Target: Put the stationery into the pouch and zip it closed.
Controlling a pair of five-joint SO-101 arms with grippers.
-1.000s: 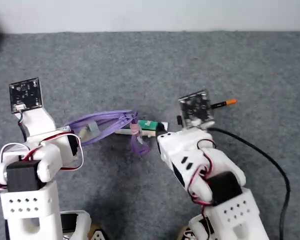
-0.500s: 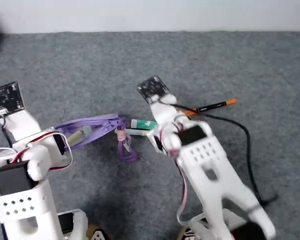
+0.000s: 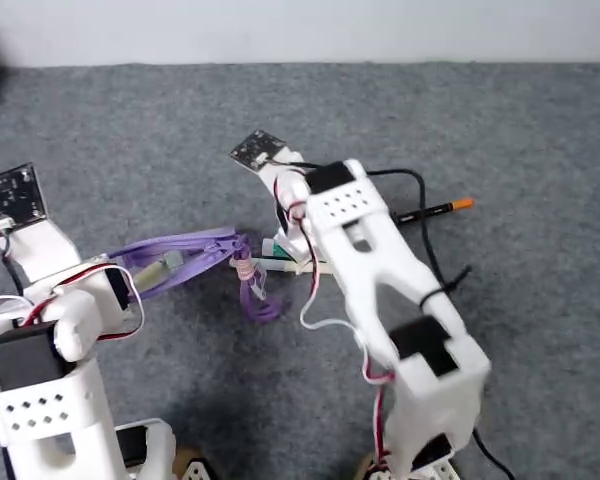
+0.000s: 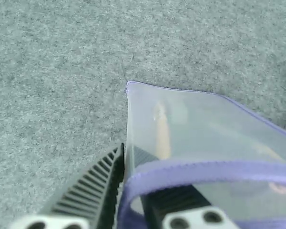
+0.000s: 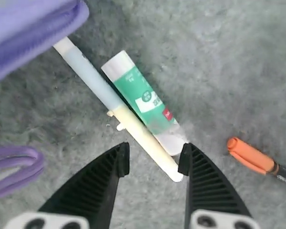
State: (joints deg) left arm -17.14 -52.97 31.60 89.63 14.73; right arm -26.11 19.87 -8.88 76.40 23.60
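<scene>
The pouch (image 3: 180,255) sat clamped in the left gripper (image 4: 128,157); the right gripper (image 5: 154,155) hung partly open over loose stationery.
From above, the right arm (image 3: 380,270) covered part of the pen (image 5: 109,102) and glue stick (image 5: 140,98), which lay touching side by side on the grey mat (image 3: 480,120), just beside the pouch's mouth. Whether the fingertips touched them could not be told. The orange marker (image 5: 250,155) lay apart, its dark body cut off at the wrist view's edge. A pale object showed blurred through the pouch wall, too vague to name. The purple strap (image 5: 14,171) by the mouth ran out of frame.
</scene>
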